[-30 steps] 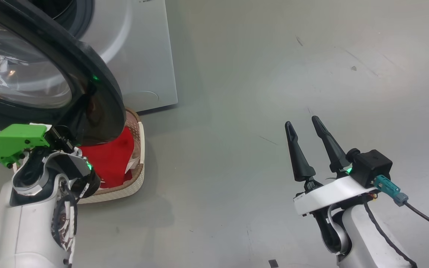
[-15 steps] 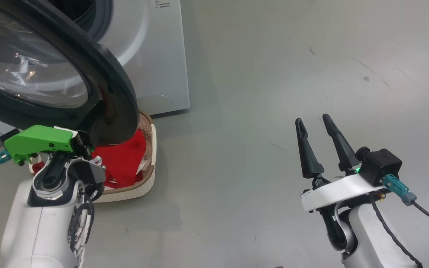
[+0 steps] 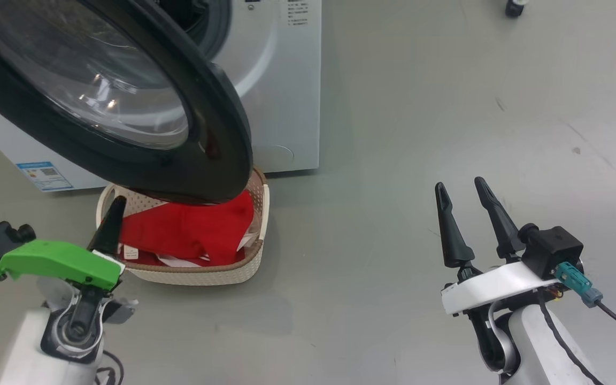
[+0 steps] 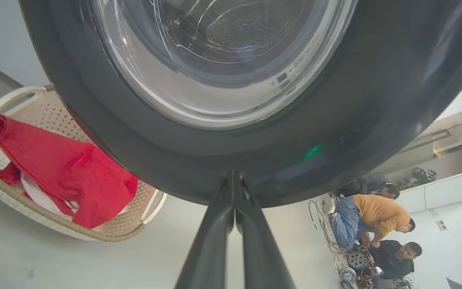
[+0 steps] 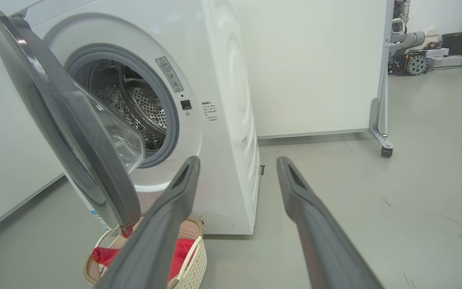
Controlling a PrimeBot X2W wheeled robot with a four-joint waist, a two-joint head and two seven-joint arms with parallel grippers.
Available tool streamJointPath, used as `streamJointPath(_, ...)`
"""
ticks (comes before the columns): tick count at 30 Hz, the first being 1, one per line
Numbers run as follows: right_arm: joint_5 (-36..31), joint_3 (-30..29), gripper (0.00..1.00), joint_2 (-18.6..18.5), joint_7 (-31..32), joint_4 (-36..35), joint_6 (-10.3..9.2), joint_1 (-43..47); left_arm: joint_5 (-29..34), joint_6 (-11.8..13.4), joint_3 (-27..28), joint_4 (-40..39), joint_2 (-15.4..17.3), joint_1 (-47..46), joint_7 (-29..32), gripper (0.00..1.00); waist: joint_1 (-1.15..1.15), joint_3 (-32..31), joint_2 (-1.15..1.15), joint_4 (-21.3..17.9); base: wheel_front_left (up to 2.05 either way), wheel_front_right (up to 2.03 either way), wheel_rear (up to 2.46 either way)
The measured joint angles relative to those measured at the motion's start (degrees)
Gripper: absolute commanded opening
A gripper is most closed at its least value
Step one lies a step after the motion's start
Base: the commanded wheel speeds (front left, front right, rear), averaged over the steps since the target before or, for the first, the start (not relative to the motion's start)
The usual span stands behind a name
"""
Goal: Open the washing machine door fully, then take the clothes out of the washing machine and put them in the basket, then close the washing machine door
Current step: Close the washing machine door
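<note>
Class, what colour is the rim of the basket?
Brown, above cream perforated walls; the basket shows best in the head view.

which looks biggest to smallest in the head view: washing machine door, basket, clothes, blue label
1. washing machine door, though nearness to the camera enlarges it
2. basket, partly hidden beneath the door
3. clothes, inside the basket
4. blue label

red clothes (image 3: pixel 190 232), cream perforated basket (image 3: pixel 195 276) w/ brown rim; blk door (image 3: pixel 218 133), white machine (image 3: pixel 289 96)

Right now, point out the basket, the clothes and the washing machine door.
the basket (image 3: pixel 201 277): head view, front wall.
the clothes (image 3: pixel 190 230): head view, middle of red fabric.
the washing machine door (image 3: pixel 217 136): head view, black frame.
</note>
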Motion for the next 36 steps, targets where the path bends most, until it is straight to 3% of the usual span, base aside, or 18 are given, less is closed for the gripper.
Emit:
streamJointPath(5, -0.5, -0.4, 1.0, 0.0, 0.0, -0.1, 0.0, 0.5, 9.2, -0.3, -1.2, -2.2, 3.4, 2.6, -6.9, 0.0, 0.0, -1.3, 0.0, 2.8, 0.0, 0.0, 0.0)
streamJointPath(17, -0.9, -0.4, 1.0, 0.1, 0.0, -0.4, 0.05, 2.4, 23.1, -0.3, -3.3, -6.8, 5.4, 10.5, -20.5, 0.0, 0.0, -4.5, 0.0, 7.7, 0.0, 0.0, 0.0)
streamJointPath(27, -0.9, 0.5, 1.0, 0.2, 0.0, -0.3, 0.07, 2.9, 36.3, 2.9, -3.8, -10.0, 7.7, 15.0, -20.8, 0.0, 0.0, -5.1, 0.0, 9.1, 0.0, 0.0, 0.0)
streamJointPath(29, -0.9, 0.6, 1.0, 0.2, 0.0, -0.3, 0.07, 2.9, 39.0, 3.6, -4.2, -10.4, 7.9, 15.7, -20.8, 0.42, 0.0, -5.1, 0.0, 9.3, 0.0, 0.0, 0.0)
streamJointPath(30, -0.9, 0.7, 1.0, 0.2, 0.0, -0.3, 0.08, 2.9, 39.9, 3.9, -4.2, -10.6, 7.9, 16.2, -20.8, 0.87, 0.0, -5.1, 0.0, 9.3, 0.0, 0.0, 0.0)
streamJointPath(31, -0.9, 0.7, 1.0, 0.2, 0.0, -0.3, 0.08, 2.9, 40.4, 4.2, -3.9, -11.1, 7.7, 16.7, -20.8, 1.0, 0.0, -5.1, 0.0, 9.4, 0.0, 0.0, 0.0)
streamJointPath(36, -1.0, 0.9, 1.0, 0.2, 0.0, -0.2, 0.14, 3.1, 47.0, 5.6, -1.7, -15.3, 7.0, 17.0, -20.7, 1.0, 0.0, -5.1, 0.0, 9.8, 0.0, 0.0, 0.0)
